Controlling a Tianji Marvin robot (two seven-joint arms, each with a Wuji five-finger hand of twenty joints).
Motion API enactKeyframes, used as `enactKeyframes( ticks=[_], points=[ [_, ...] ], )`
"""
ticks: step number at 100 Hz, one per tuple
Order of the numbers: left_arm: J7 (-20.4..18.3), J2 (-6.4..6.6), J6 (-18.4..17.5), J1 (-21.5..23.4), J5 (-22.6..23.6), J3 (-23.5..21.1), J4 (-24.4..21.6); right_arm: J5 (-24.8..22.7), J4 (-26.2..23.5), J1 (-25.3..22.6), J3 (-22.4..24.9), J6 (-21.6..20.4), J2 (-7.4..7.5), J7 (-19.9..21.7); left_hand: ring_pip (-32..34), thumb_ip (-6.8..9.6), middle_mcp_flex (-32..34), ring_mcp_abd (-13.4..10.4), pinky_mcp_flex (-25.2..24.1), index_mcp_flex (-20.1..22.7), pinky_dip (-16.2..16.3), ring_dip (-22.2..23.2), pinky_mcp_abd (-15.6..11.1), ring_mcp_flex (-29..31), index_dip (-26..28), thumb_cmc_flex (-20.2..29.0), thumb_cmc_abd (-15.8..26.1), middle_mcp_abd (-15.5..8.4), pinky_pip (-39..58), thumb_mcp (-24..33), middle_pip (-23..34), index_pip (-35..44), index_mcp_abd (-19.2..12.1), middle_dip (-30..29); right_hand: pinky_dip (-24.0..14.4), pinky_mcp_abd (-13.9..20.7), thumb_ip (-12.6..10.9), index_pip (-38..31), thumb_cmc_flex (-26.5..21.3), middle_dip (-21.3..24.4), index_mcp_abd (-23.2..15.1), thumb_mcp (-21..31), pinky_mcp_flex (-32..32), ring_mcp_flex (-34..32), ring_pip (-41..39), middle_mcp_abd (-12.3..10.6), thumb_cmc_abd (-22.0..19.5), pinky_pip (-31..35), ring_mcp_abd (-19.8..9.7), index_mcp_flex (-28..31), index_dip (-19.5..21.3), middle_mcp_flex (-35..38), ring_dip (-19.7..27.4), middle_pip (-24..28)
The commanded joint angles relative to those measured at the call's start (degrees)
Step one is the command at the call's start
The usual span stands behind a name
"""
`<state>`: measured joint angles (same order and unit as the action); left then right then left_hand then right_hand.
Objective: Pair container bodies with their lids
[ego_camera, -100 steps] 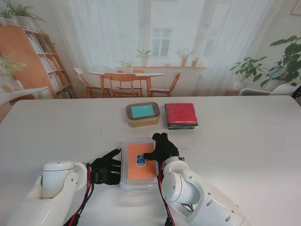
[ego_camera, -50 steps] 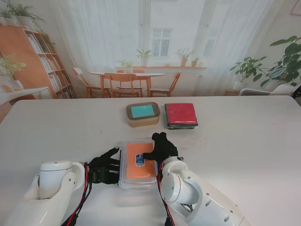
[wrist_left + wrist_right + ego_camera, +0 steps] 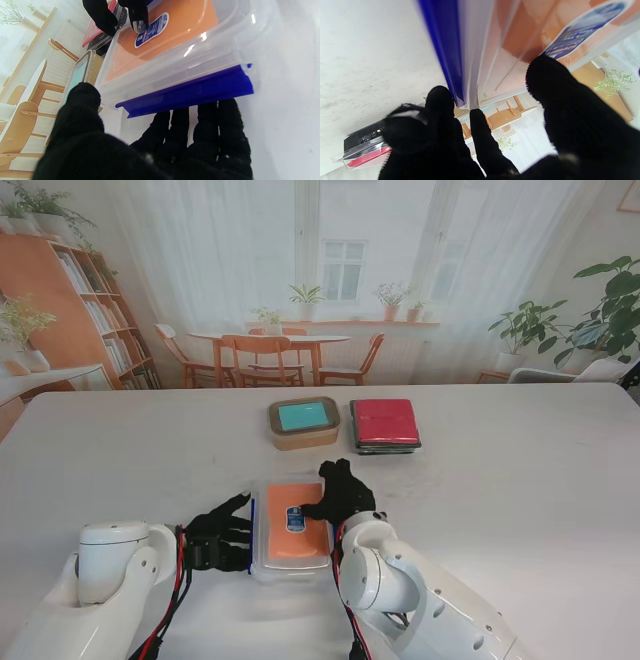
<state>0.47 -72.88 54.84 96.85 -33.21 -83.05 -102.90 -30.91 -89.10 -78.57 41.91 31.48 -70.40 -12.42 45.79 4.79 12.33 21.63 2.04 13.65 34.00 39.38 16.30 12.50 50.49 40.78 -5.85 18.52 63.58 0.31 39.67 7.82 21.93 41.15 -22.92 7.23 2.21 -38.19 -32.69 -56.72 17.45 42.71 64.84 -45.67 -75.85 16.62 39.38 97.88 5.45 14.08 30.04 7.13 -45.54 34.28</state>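
The left hand sits against the left side of the orange box, fingers spread under its blue clip, gripping nothing. The box lies between both hands. The right hand presses its thumb on the lid, fingers at the right edge, clamping the box. Beyond its fingertips stand the teal box and red box.

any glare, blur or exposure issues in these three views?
Stand view: sharp, evenly lit; bright windows behind, soft shadows under the clear container. Left wrist view: specular glints on the container's clear lid rim, blue clip crisp, near left hand soft. Right wrist view: container edge smeared and blurred; right hand close and out of focus.
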Motion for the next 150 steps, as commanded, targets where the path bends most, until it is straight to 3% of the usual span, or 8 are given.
enactKeyframes(
  ticks=[1,150],
  points=[
    [-0.3,-0.26,0.1,0.3,-0.4,0.0,-1.2,0.0,1.3,-0.5,-0.5,0.3,0.18,1.6,3.4,0.95,1.4,-1.5,1.2,0.3,0.9,2.4,-0.3,2.9,0.6,1.0,-0.6,-2.0,3.2,-0.5,1.7,0.7,-1.2,1.3,-0.7,9.7,-1.0,-1.5,-5.9,-1.3,-0.5,5.1,1.5,-2.7,-4.0,-1.0,3.7,4.4,1.2,0.2,1.2,-1.3,-0.5,-0.6],
    [-1.2,0.24,1.4,3.5,0.2,-2.2,-6.4,-0.8,2.1,0.7,-2.4,0.3,-0.23,1.1,3.0,0.77,1.1,-1.0,1.0,0.7,0.8,2.4,-0.1,2.5,-1.8,0.8,-0.4,-1.6,3.0,-0.6,0.8,0.0,-1.0,1.0,-0.9,11.1,-0.8,-2.5,-6.5,-6.2,-0.6,6.8,1.6,-2.8,-4.1,-1.1,4.4,5.0,0.4,-0.3,0.7,-1.4,-1.6,-2.5]
  ],
)
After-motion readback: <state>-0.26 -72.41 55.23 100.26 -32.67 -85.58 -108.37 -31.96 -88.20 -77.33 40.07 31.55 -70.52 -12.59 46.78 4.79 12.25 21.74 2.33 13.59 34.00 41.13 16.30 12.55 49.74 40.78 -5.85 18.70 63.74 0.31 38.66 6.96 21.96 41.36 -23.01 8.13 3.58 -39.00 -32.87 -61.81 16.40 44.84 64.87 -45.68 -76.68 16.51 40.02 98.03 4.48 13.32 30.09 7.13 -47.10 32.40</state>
